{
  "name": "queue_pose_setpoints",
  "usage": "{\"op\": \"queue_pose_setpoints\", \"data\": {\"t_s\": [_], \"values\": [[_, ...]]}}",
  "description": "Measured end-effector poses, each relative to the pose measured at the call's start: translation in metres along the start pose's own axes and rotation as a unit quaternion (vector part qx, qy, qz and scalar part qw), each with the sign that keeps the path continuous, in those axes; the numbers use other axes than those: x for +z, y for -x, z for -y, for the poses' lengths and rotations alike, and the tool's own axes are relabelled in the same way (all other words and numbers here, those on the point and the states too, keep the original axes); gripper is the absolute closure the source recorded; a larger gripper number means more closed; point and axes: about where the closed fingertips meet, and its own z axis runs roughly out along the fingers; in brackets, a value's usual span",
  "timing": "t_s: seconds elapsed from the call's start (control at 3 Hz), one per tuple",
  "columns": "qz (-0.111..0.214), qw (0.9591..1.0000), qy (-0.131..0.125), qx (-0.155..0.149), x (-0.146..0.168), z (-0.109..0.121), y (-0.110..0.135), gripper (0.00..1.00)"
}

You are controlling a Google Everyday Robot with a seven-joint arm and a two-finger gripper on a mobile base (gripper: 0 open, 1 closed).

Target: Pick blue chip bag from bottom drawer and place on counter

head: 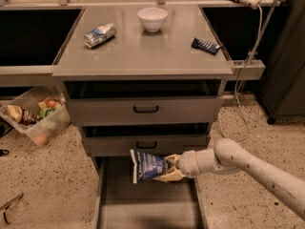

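My gripper (pixel 167 169) reaches in from the right and is shut on the right end of the blue chip bag (pixel 147 166). It holds the bag in the air above the open bottom drawer (pixel 143 204), just in front of the middle drawer's face. The bag is dark blue with white lettering and a white edge. The counter (pixel 143 51) lies above as the flat grey top of the cabinet.
On the counter stand a crushed silver can (pixel 100 35), a white bowl (pixel 152 19) and a flat dark-blue bar wrapper (pixel 206 45). Two upper drawers with black handles (pixel 145 109) are slightly open. A clear bin of food (pixel 33 118) sits on the floor at left.
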Motion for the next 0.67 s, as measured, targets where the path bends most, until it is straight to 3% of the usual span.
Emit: {"op": "queue_pose_setpoints", "data": {"t_s": [0.67], "values": [[0.027,0.9957,-0.054,-0.071,-0.063,0.006,0.184,1.00]]}}
